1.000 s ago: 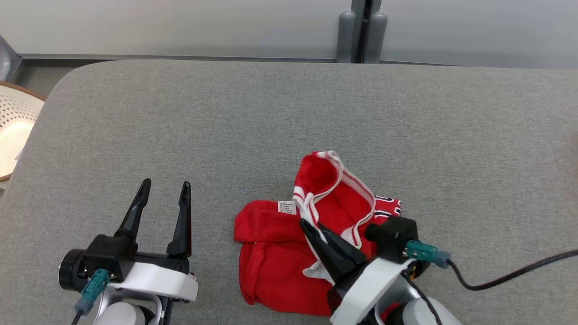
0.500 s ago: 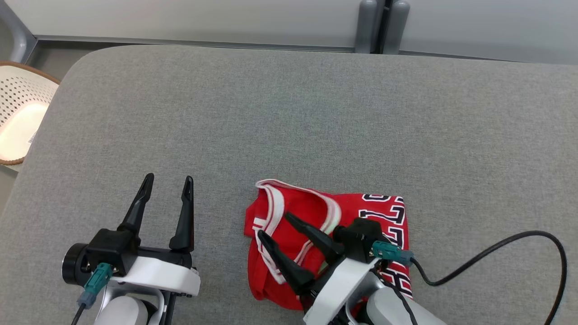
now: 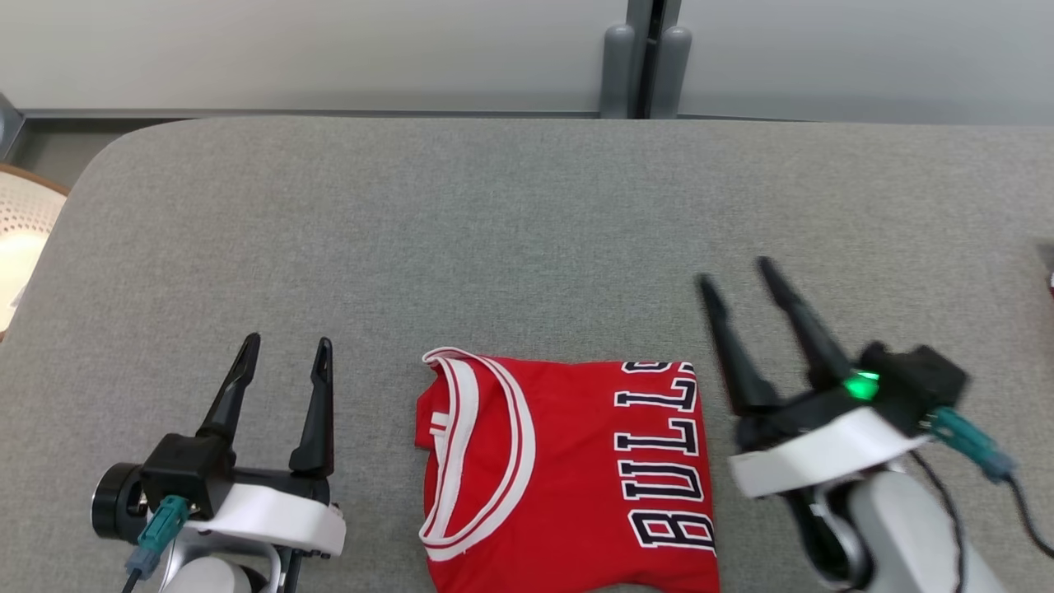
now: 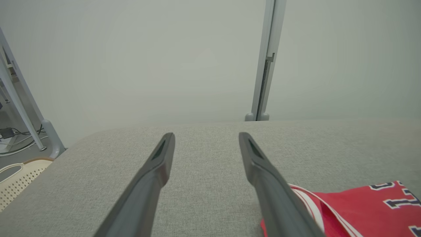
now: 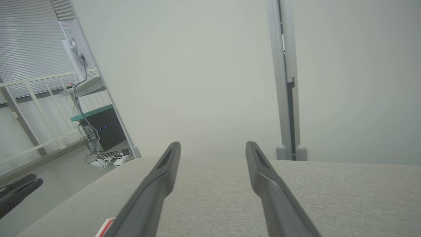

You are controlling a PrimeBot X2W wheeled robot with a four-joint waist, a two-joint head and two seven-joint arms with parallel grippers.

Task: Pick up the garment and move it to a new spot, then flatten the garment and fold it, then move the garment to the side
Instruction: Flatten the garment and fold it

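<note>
Garment (image 3: 568,469) folded on the table (image 3: 494,231). Left end effector (image 3: 287,340), right end effector (image 3: 734,272) both apart, empty. Only moving it aside remains, I reckon.

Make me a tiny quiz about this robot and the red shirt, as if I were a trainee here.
1. True or false: the right jaws are gripping the red jersey.
2. Which word is printed on the jersey? A) LAKERS B) BULLS C) HEAT
3. Fill in: both pairs of jaws stand ____, clear of the jersey, over the grey padded surface.
Key: 1 false; 2 B; 3 open.
</note>
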